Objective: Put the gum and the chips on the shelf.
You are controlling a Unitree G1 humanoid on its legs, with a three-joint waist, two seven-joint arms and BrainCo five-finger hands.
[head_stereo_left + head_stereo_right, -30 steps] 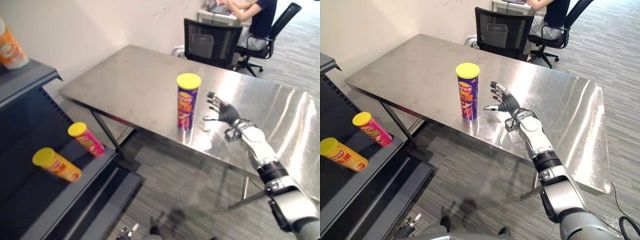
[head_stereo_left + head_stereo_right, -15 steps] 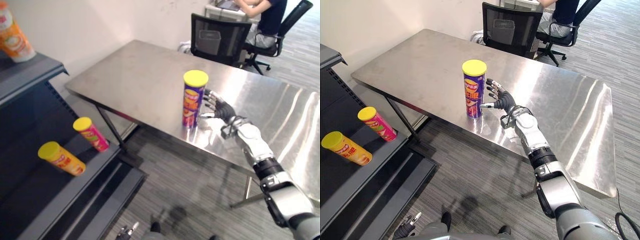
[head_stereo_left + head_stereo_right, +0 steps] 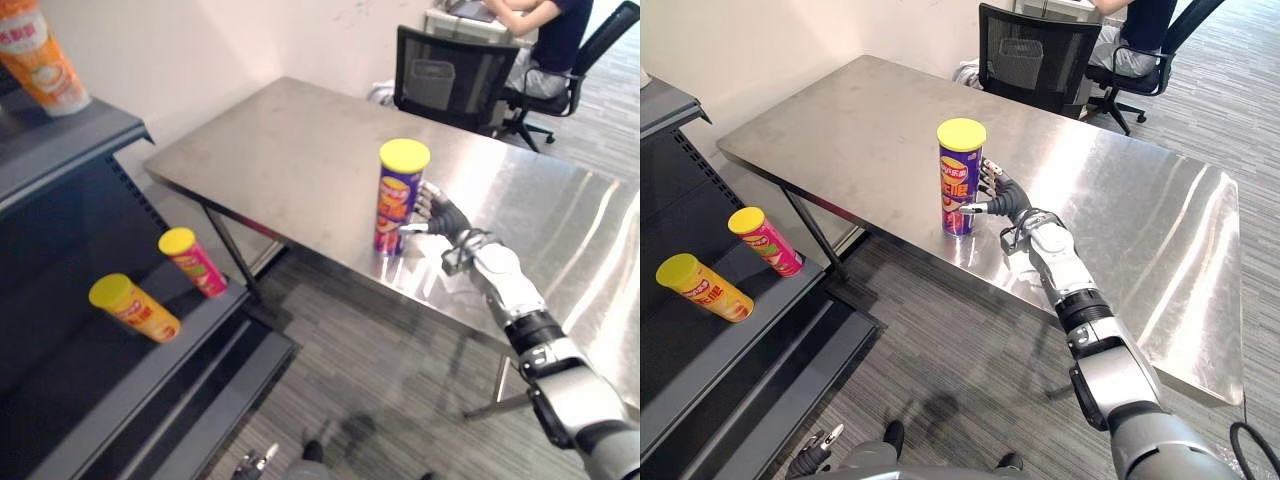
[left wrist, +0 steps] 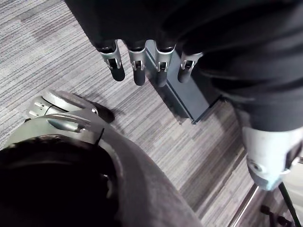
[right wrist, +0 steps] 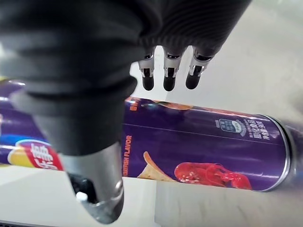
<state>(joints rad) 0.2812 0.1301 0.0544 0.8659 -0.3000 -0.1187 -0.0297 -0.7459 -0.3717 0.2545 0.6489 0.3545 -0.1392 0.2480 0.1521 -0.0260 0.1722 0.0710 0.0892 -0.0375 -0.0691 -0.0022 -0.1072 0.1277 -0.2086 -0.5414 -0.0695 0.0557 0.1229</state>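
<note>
A purple chips can point(image 3: 400, 200) with a yellow lid stands upright on the steel table point(image 3: 290, 150), near its front edge. My right hand point(image 3: 443, 218) is open right beside the can on its right. Its fingers point(image 5: 169, 75) are spread toward the can's side point(image 5: 203, 151) and the thumb reaches toward the lower part. I cannot tell whether it touches the can. My left hand point(image 4: 137, 66) hangs open low over the carpet.
A dark shelf point(image 3: 150, 370) stands at the left. A yellow can point(image 3: 135, 308) and a pink can point(image 3: 193, 262) stand on its lower board, and an orange can point(image 3: 40, 60) stands on the top board. A black chair point(image 3: 455, 75) and a seated person point(image 3: 540, 30) are behind the table.
My right hand has closed the gap to the purple can and now sits against its side. The camera has shifted, so the whole scene has slid to the right.
</note>
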